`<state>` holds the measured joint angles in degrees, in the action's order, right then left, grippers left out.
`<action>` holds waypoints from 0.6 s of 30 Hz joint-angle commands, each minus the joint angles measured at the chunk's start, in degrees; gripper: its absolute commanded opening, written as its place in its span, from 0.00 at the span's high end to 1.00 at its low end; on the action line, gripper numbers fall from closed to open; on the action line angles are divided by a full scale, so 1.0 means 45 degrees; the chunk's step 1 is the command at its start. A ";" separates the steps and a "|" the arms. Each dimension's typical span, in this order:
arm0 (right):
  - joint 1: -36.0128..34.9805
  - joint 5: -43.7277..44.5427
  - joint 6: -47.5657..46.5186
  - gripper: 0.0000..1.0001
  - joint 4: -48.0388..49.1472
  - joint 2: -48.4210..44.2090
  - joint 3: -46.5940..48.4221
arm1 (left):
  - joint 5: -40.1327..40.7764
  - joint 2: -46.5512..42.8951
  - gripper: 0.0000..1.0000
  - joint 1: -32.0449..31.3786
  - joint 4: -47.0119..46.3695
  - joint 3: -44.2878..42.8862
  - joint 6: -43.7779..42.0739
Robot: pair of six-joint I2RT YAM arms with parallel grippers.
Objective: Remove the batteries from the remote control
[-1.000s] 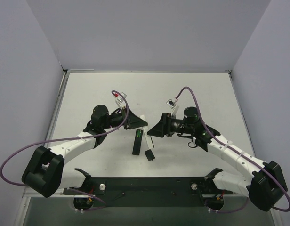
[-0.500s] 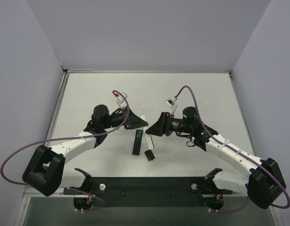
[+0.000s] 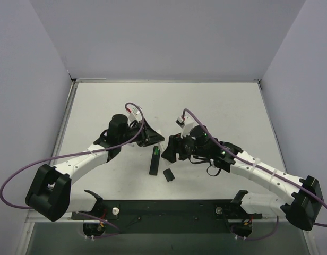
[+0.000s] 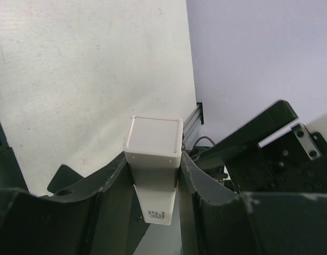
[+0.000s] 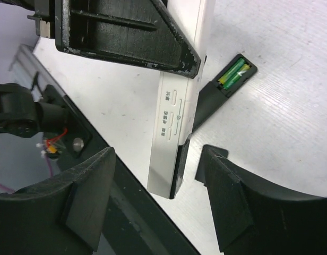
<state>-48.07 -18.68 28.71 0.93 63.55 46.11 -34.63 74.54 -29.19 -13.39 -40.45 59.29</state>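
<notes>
The left gripper [image 3: 152, 137] was clamped on a white stick [image 4: 154, 139], its fingers pressed against both sides of it, with the stick's square end jutting out past the fingertips. That arm reached in from the left and sat just beyond the far end of the remote [image 3: 153, 164].

The remote lay flat on the table [image 3: 216, 101], between the two grippers and slightly nearer the arm bases. Its long axis ran roughly near to far, and its battery slot was open at the far end. The green batteries [image 5: 233, 73] were seated in that slot side by side, lengthwise along the remote.

The right gripper [image 3: 166, 151] hung just right of the slot end with its jaws wide apart, gripping nothing. In its wrist view the stick's lower end crossed the gap untouched, and the batteries lay ahead and to the right. A small black cover [image 3: 168, 175] rested on the table near the remote's near end.

Being free, though high above the slot, the right gripper looked better placed to take the batteries.
</notes>
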 commanded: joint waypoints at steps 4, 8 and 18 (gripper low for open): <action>-0.1152 0.3837 -0.0931 0.40 -0.1924 0.0935 0.1237 | 0.1485 -0.0374 1.00 -0.0017 0.0592 -0.0465 0.0555; -0.1406 0.4053 -0.0833 0.43 -0.1984 0.1249 0.1219 | 0.1680 -0.0432 1.00 -0.0017 0.0456 -0.0407 0.0770; -0.1680 0.4853 -0.0755 0.53 -0.1906 0.1483 0.1160 | 0.1856 -0.0472 1.00 -0.0017 0.0358 -0.0134 0.1140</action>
<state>-55.07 -0.30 25.58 -7.11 69.65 49.74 -26.79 74.30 -29.19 -9.63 -40.47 62.67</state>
